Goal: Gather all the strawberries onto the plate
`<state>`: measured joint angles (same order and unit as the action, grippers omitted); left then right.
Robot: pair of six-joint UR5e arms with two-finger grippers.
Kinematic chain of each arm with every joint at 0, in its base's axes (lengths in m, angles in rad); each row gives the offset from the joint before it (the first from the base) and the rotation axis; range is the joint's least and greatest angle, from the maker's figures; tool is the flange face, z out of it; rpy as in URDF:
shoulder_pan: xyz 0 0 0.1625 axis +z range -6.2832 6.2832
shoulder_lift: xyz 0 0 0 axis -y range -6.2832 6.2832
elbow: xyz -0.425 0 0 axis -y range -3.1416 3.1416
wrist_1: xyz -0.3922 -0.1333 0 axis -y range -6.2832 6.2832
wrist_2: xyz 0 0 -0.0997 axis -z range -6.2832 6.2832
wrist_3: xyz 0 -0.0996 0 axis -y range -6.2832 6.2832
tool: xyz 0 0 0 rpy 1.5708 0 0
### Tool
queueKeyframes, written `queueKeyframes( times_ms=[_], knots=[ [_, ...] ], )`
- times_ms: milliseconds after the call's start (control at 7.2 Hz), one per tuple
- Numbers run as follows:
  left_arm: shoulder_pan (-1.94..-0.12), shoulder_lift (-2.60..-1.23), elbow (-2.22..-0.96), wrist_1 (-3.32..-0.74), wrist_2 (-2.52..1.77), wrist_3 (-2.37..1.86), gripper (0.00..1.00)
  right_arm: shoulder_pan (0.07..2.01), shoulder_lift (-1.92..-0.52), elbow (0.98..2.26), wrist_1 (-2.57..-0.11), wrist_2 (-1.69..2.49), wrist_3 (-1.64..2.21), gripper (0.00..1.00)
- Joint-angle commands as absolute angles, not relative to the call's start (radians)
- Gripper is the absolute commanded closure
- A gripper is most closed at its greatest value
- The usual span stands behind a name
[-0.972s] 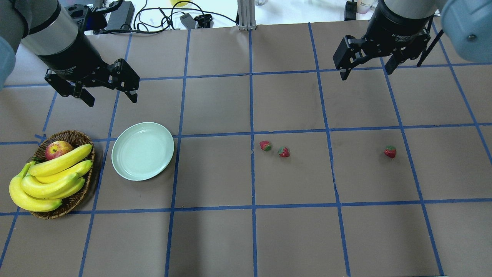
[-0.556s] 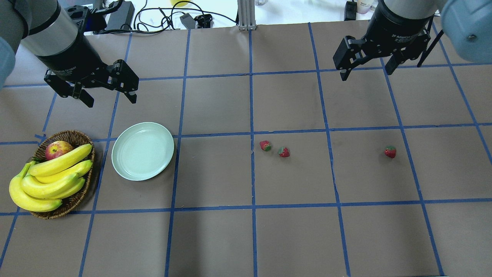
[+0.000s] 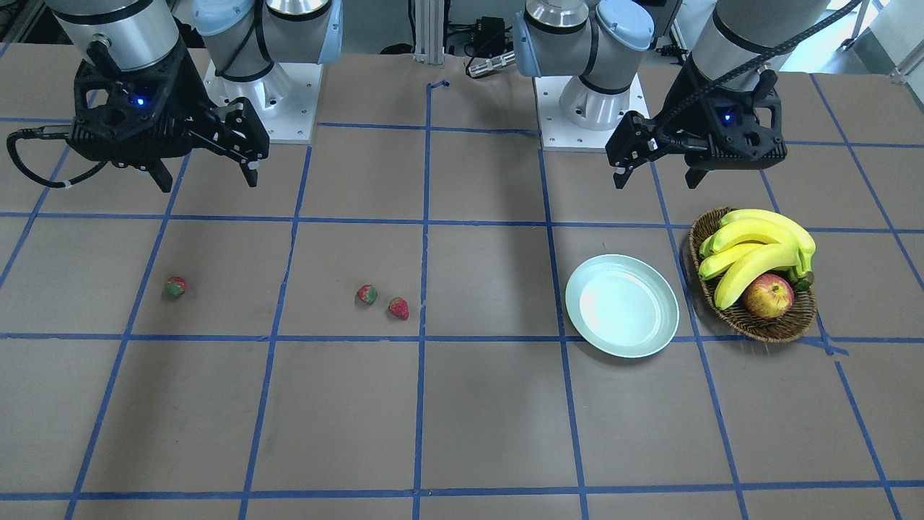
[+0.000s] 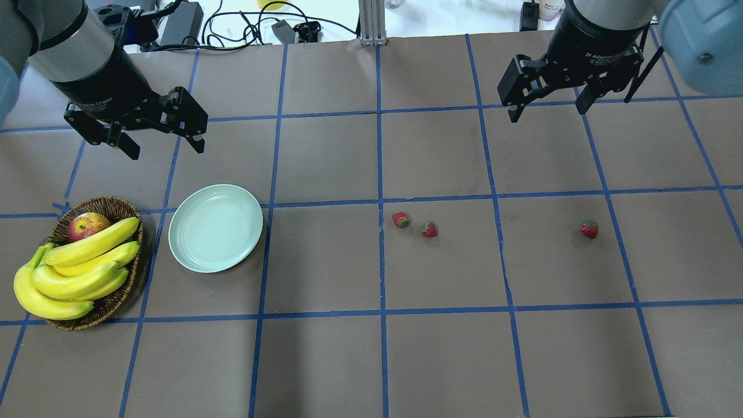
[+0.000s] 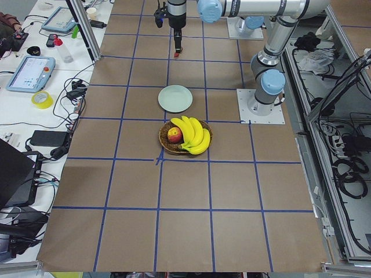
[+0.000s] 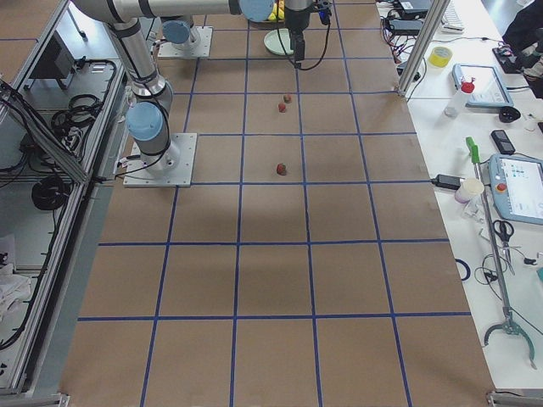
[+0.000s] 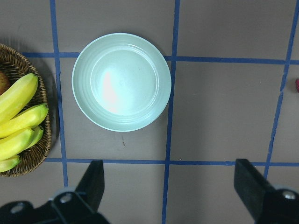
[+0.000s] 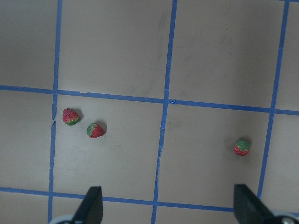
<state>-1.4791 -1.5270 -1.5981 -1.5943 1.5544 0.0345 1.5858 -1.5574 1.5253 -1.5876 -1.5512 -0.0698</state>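
Three small red strawberries lie on the brown table: two close together near the middle (image 4: 400, 219) (image 4: 429, 229) and one alone to the right (image 4: 589, 229). They also show in the right wrist view (image 8: 70, 116) (image 8: 95, 130) (image 8: 242, 147). The pale mint plate (image 4: 215, 227) is empty at the left, also in the left wrist view (image 7: 121, 81). My left gripper (image 4: 165, 148) hangs open and empty above the table behind the plate. My right gripper (image 4: 547, 111) hangs open and empty behind the lone strawberry.
A brown wicker basket (image 4: 119, 297) with bananas (image 4: 75, 267) and a red-yellow apple (image 4: 87, 225) sits left of the plate. Blue tape lines grid the table. Cables and boxes (image 4: 186, 23) lie along the far edge.
My right gripper has barely moved. My left gripper has not moved. The strawberries and plate have not moved.
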Motion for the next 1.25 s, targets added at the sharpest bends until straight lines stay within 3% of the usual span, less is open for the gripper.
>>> queueKeyframes(
  times_ms=[0, 417, 833, 1111],
  knots=[
    [-1.474, -1.528, -1.600, -1.594, 1.552, 0.034, 0.00, 1.662, -1.460, 1.522, -1.696, -1.543, 0.067, 0.00],
    [-1.474, -1.528, -1.597, -1.592, 1.555, 0.034, 0.00, 1.810, -1.286, 1.578, -1.829, -1.537, 0.219, 0.00],
    [-1.474, -1.528, -1.606, -1.592, 1.560, 0.037, 0.00, 1.879, -1.175, 1.785, -2.156, -1.528, 0.291, 0.00],
    [-1.473, -1.531, -1.608, -1.595, 1.560, 0.037, 0.00, 1.917, -1.103, 1.804, -2.249, -1.534, 0.308, 0.00]
  ],
)
